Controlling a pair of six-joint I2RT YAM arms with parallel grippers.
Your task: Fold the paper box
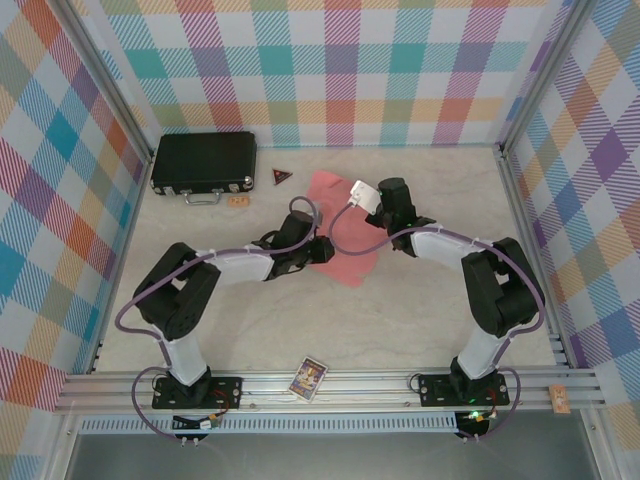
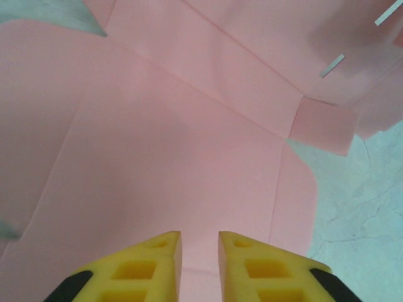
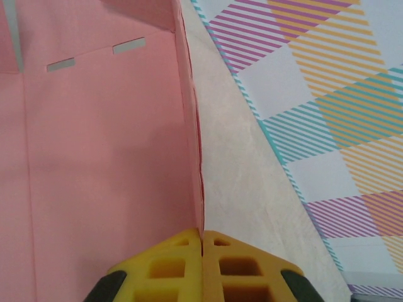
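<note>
1. The right gripper [image 3: 202, 242] is closed tight and its yellow pads meet. The edge of a raised pink panel of the paper box [image 3: 94, 157] runs straight into the seam between them. I judge that it has this panel pinched and standing upright.
2. The left gripper [image 2: 199, 251] is parted only a little, with a narrow gap between its pads. Flat pink card shows through the gap, and it has hold of nothing.
3. From above, the paper box sits mid-table between the two arms, mostly a flat creased sheet. The left gripper is at its 8 o'clock edge and the right gripper at about 2 o'clock.
4. The step in hand looks like raising the first side wall, so the fold is at an early stage.
5. The next move likely calls for the left gripper to press the base down or take a neighbouring panel. Meanwhile the right gripper would swing its wall over along the crease.
6. The small corner flap [image 2: 321, 126], at 2 o'clock in the left wrist view, will need tucking in. The two slots [image 3: 129, 45], at 11 o'clock in the right wrist view, look meant for tabs.
7. The bare table [image 1: 400, 320] gives open room toward 6 o'clock.
8. The black case [image 1: 203, 163] lies well apart at 10 o'clock. A small dark triangle [image 1: 281, 177] sits near the sheet's 11 o'clock corner.
9. The picture card [image 1: 309, 378] rests on the near rail at 6 o'clock.
10. The checked back wall [image 1: 340, 70] stands at 12 o'clock, leaving less room on that side.
</note>
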